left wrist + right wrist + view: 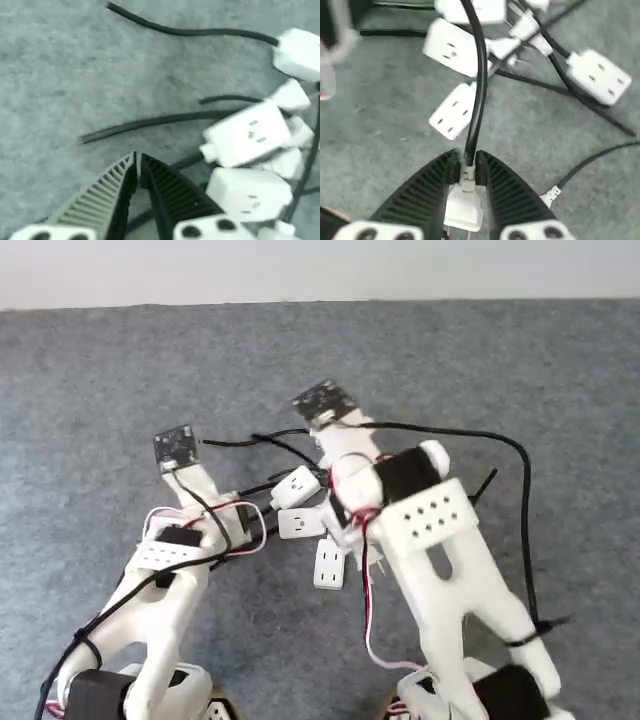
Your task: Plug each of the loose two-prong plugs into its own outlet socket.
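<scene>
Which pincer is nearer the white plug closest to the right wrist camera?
Right. The right pincer is shut on the plug. The left pincer is shut and empty over the carpet, beside the sockets.

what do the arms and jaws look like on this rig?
White plastic links on left arm and right arm, black motor blocks, red, white and black wires along them, perforated plate on the right one. Jaws black, tapered, ribbed inside, on white mounts.

Sockets: on table, bunched between both arms.
Left gripper: just left of sockets.
Plug: inside right gripper, just right of sockets.
Cords: behind and left of sockets.
</scene>
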